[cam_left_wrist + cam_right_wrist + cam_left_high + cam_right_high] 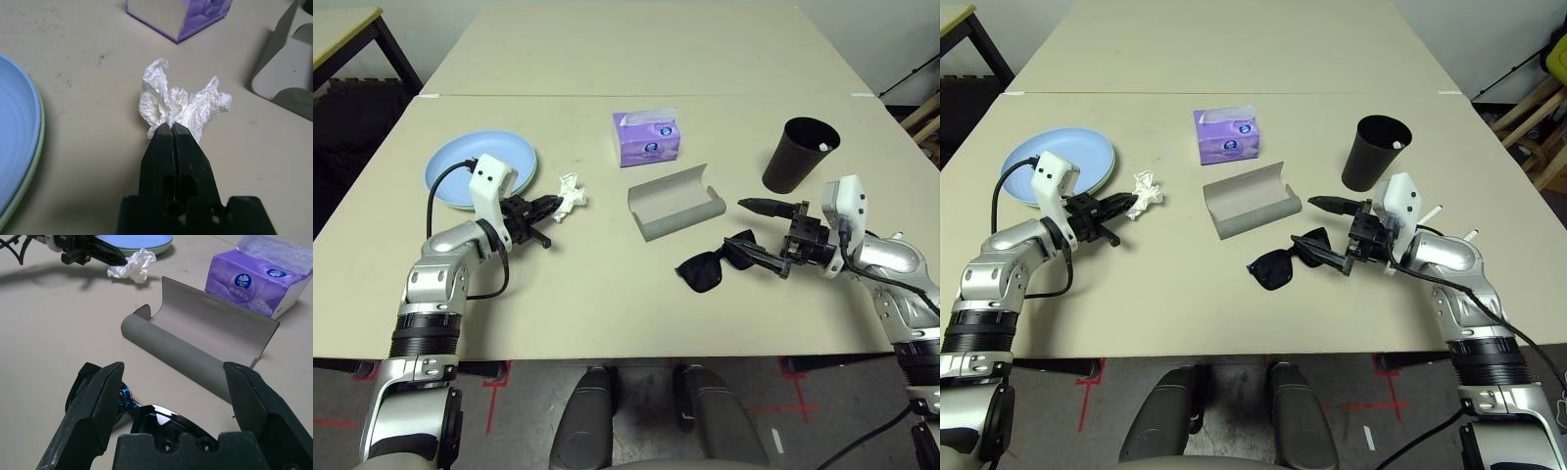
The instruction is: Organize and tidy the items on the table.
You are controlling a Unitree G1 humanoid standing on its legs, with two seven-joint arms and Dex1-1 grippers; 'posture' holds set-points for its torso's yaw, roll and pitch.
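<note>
The tidying looks barely begun. One step seems settled: the round light blue plate [475,162] sits stacked on the pale green plate [30,161], whose rim peeks out beneath it, at the left side of the pale beige matte surface [607,294].

The left hand [551,208] has its two black fingers pressed together on the small crumpled white tissue [572,191], pinching its near edge. The tissue rests on or just above the surface, just beside the plates; it is not yet put anywhere, and I cannot tell where it is meant to go.

The grey oblong glasses case [675,203] lies open near the middle, flap raised and nothing inside. The black sunglasses [715,264] lie on the surface just in front of it, loose. The right hand [756,230] stands spread wide with the sunglasses between and below its fingers, gripping nothing.

Left to do, by my reading: dispose of the tissue, lift the sunglasses into the case, and shut the flap. The purple tissue box [647,138] and the tall black cup [799,153] stand at the far side, apparently in place.
</note>
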